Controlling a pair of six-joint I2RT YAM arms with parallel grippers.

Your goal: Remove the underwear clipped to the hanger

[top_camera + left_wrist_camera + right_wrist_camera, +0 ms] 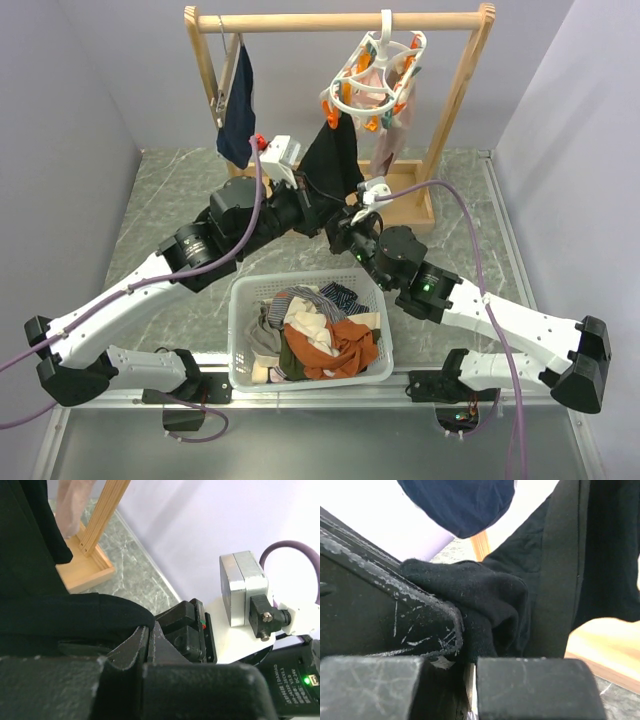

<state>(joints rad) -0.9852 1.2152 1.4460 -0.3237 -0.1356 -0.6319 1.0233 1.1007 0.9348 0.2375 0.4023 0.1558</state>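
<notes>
**A:** Both arms are on the black underwear [335,160]! It hangs from the hanger [372,78] on the rack's rail [300,20], at the far edge of the bench [165,190].

**B:** And the jaws?

**A:** The left gripper [149,640] is clamped tight, black cloth pinched between its fingers. The right gripper [470,672] is closed too, with a bunched fold of the same cloth caught in it, just beside the left one and below the hanger.

**B:** Count?

**A:** Two hangers, two grippers, one black piece gripped. One pale pink-beige piece [398,125] hangs at the white hanger's right side. A whitish one I can't make out for sure. One navy garment [238,115] is at the rail's left end, and one basket [240,340] of clothes sits at the near edge.
</notes>
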